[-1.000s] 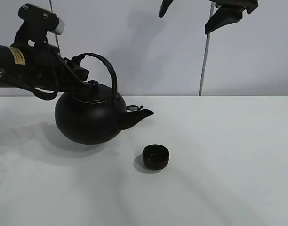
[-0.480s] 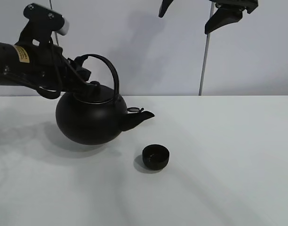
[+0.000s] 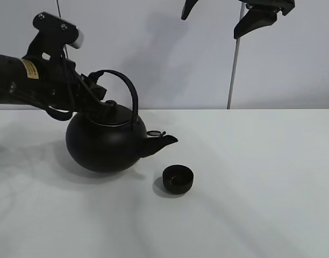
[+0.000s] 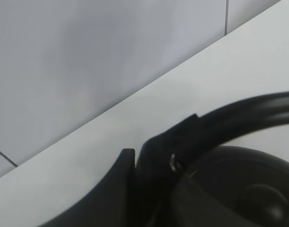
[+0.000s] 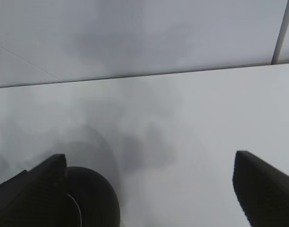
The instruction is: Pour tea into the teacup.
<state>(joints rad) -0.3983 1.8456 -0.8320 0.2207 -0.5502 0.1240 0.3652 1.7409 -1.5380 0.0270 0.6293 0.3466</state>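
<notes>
kettle (image 3: 105,144) left of centre over table (image 3: 272,193), spout pointing right. teacup (image 3: 178,179) on table, right of and in front of kettle, just below spout tip, not touching. left gripper (image 3: 97,97) on handle's left end. right gripper (image 3: 210,24) way up high, right side.

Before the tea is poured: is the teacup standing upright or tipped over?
Upright. The teacup sits on the table with its open mouth facing up.

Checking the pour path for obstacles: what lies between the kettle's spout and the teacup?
Nothing. In the exterior high view, only a short stretch of bare white table shows between the kettle's spout and the teacup.
</notes>
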